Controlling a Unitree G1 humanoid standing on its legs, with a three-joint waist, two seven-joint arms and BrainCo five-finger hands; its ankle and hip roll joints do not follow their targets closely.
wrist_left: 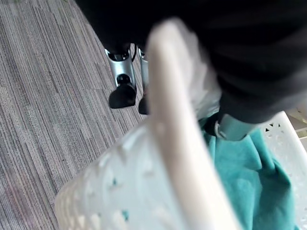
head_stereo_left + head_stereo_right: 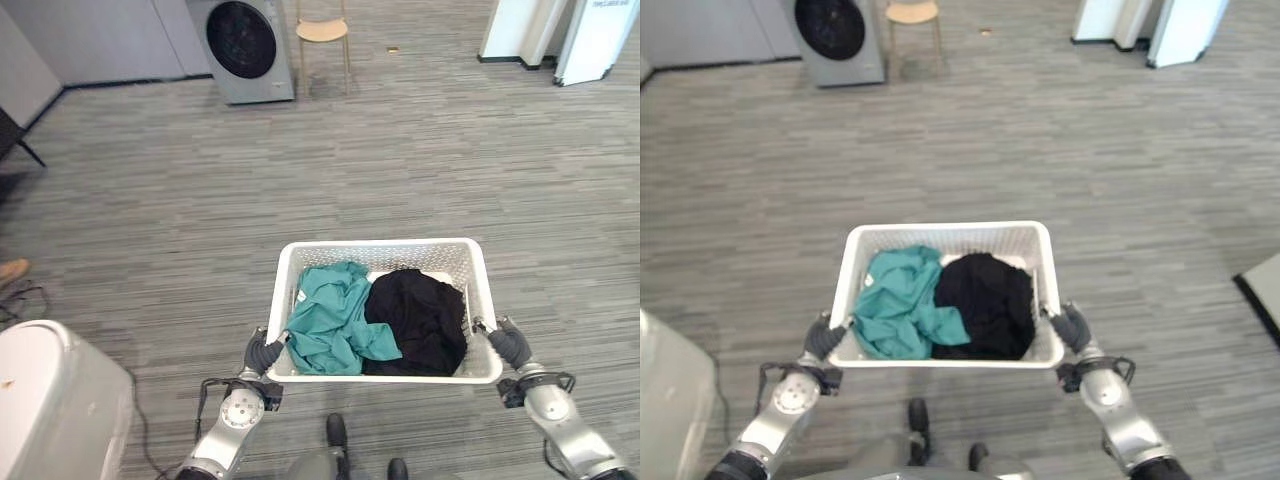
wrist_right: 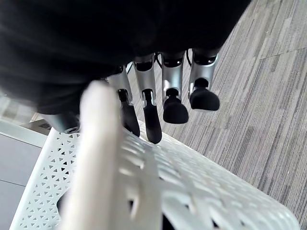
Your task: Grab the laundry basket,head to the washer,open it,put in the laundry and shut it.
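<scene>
White laundry basket (image 2: pixel 385 255), held at each side rim by curled left hand (image 2: pixel 262 352) and right hand (image 2: pixel 510 345); washer (image 2: pixel 243 45) lies far left. A slipping grip while walking would tip out the clothes (image 2: pixel 340 315).

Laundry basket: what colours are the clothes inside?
Teal garment and black garment, in the white laundry basket; clearest in left eye view.

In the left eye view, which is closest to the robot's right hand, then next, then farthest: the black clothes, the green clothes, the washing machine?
From the right hand, at the basket's right side:
1. black clothes, in the basket's right half, beside that hand.
2. green clothes, in the basket's left half.
3. washing machine, far across the floor by the wall.
</scene>
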